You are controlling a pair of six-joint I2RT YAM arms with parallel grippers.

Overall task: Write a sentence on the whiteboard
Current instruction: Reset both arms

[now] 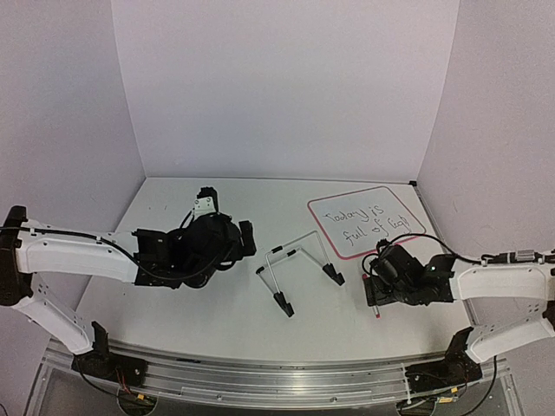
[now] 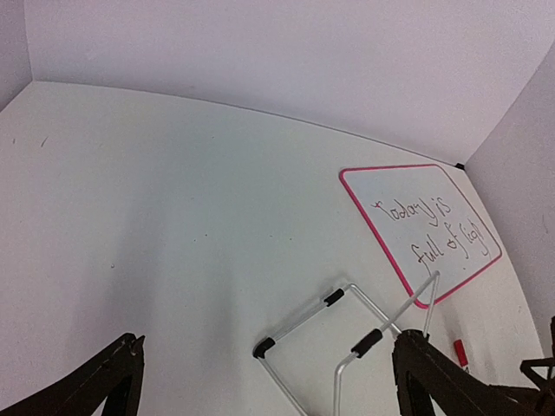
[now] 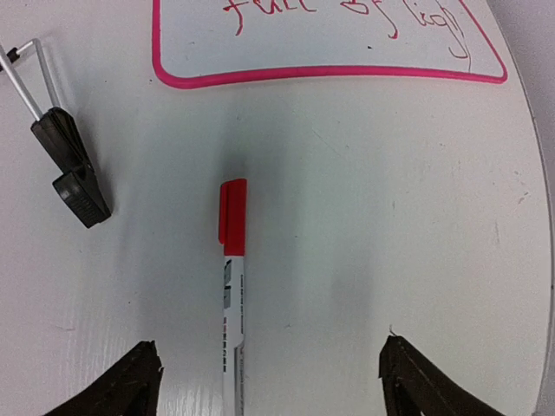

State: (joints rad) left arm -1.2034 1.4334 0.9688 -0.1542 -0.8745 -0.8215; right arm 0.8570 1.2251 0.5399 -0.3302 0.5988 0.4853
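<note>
The whiteboard lies at the table's far right corner, with bare tabletop along the far edge to its left. The left gripper and right gripper gape wide. A marker lies loose between the right fingers, with the whiteboard just beyond.

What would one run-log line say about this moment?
whiteboard: flat on table, sentence written | marker: red-capped, lying loose on table | right gripper: open over marker | left gripper: open, empty

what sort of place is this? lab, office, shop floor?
Most likely a robotics lab test cell: a white table boxed in by blank pale walls, with a left arm and right arm mounted on a rail at its near edge.
</note>
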